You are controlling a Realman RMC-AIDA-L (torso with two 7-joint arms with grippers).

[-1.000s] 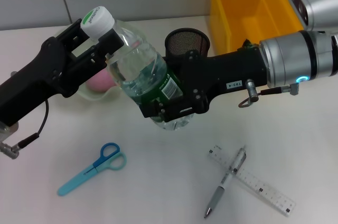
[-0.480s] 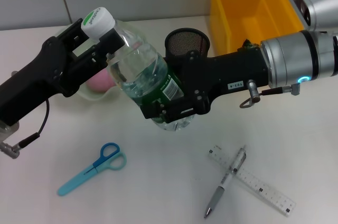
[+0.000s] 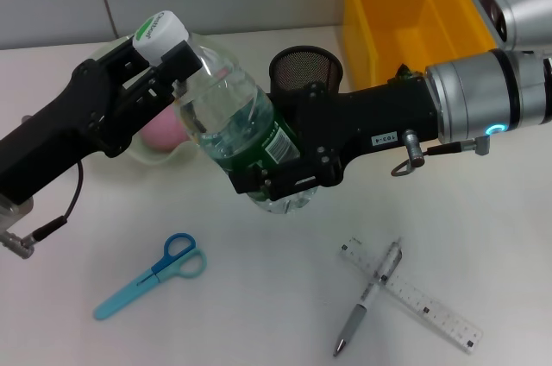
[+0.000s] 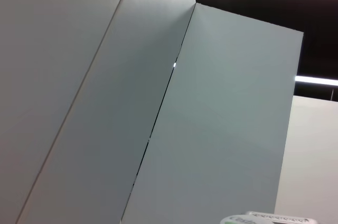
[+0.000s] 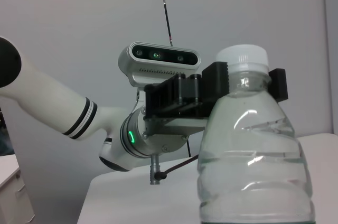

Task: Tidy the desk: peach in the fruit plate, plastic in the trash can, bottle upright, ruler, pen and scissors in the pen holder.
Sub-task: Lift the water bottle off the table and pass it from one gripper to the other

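Note:
The clear water bottle [image 3: 233, 111] with a green label and white cap [image 3: 159, 34] is held tilted in the air over the table's middle. My right gripper [image 3: 276, 180] is shut on its lower body. My left gripper [image 3: 177, 64] clamps the neck just under the cap, and its black fingers [image 5: 216, 78] flank the neck in the right wrist view. The pink peach [image 3: 162, 135] lies in the clear fruit plate [image 3: 138, 155] behind my left arm. Blue scissors [image 3: 151, 277] lie front left. The pen [image 3: 369, 297] lies across the ruler [image 3: 431, 306] front right. No plastic waste is in view.
The black mesh pen holder [image 3: 306, 68] stands right behind the bottle, partly hidden by my right arm. A yellow trash can [image 3: 405, 12] sits at the back right. The left wrist view shows only wall panels and the cap's edge [image 4: 269, 217].
The gap seen between my left gripper's fingers has narrowed at the bottle's neck. The bottle and right gripper have stayed put.

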